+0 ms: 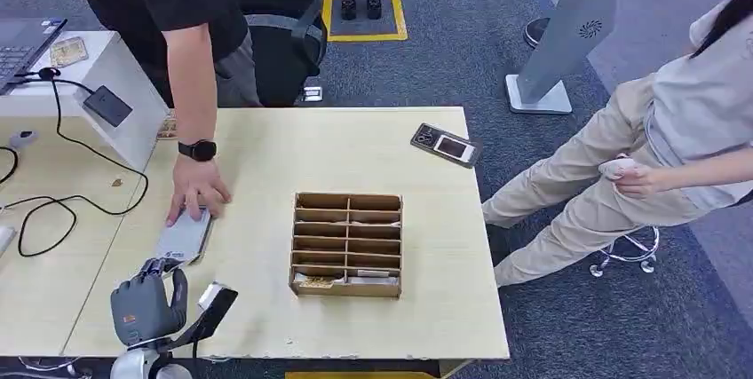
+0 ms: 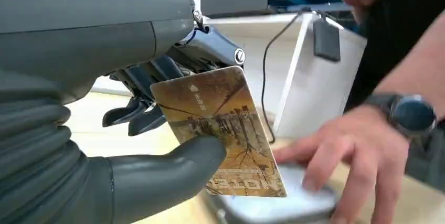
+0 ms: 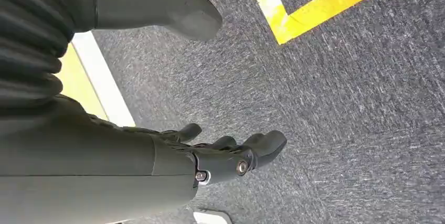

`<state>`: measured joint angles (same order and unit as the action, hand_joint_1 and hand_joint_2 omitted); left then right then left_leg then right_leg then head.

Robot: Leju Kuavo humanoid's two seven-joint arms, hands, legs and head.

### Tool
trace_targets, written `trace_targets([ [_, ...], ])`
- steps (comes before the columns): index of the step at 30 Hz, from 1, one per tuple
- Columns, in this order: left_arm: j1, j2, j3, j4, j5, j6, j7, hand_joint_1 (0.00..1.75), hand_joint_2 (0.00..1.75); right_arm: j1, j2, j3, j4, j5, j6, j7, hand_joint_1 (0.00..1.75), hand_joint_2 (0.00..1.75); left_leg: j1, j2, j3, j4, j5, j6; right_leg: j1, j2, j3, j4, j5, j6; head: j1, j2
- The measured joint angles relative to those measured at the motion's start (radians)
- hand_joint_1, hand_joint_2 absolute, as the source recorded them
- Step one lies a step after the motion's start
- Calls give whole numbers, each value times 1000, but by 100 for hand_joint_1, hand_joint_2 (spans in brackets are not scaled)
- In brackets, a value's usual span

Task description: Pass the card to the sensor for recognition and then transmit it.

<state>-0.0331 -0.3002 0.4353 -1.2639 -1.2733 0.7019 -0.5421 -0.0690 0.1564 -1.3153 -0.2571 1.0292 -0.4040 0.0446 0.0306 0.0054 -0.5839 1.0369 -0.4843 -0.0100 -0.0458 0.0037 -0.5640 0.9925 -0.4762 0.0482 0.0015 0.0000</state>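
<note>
My left hand is at the table's near left corner and pinches a worn brown card between its thumb and its dark fingers. The card stands upright just short of a flat grey sensor pad. A person's hand, with a black watch on the wrist, rests on the far end of that pad. My right hand hangs over grey carpet, its fingers apart and holding nothing.
A wooden slotted box stands mid-table. A dark device lies at the far right edge. A white stand with a black reader, a laptop and cables lie left. A second person sits at right.
</note>
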Motion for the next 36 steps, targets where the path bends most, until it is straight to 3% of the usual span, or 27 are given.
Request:
trace_targets([
  [9,-4,0,0,-64,78,0,-49,175,175,0,0,0,0,0,-1,-3,0,175,0,0,0,0,0,0,0,0,0,0,0,0,0,0],
  [21,-4,-2,0,-64,-94,0,32,175,175,-1,0,0,0,1,10,-3,0,175,0,0,0,0,0,0,0,1,0,0,0,0,0,0],
  [27,-1,8,-44,-12,-197,-1,206,175,175,-1,0,0,0,16,17,-3,0,175,0,0,0,0,0,0,0,0,0,0,0,0,0,0],
  [30,0,35,-100,40,-173,-1,281,175,175,0,-4,0,1,16,21,-13,0,175,0,0,0,0,0,0,0,0,0,0,0,0,0,0],
  [33,2,53,-173,83,-215,0,402,175,175,0,-5,0,1,17,21,-4,0,175,0,0,0,0,0,0,0,0,1,0,0,0,0,0],
  [36,0,72,-231,128,-211,2,461,175,175,0,-5,0,1,18,21,-3,0,175,0,0,1,0,0,0,0,-1,1,0,0,0,-1,0],
])
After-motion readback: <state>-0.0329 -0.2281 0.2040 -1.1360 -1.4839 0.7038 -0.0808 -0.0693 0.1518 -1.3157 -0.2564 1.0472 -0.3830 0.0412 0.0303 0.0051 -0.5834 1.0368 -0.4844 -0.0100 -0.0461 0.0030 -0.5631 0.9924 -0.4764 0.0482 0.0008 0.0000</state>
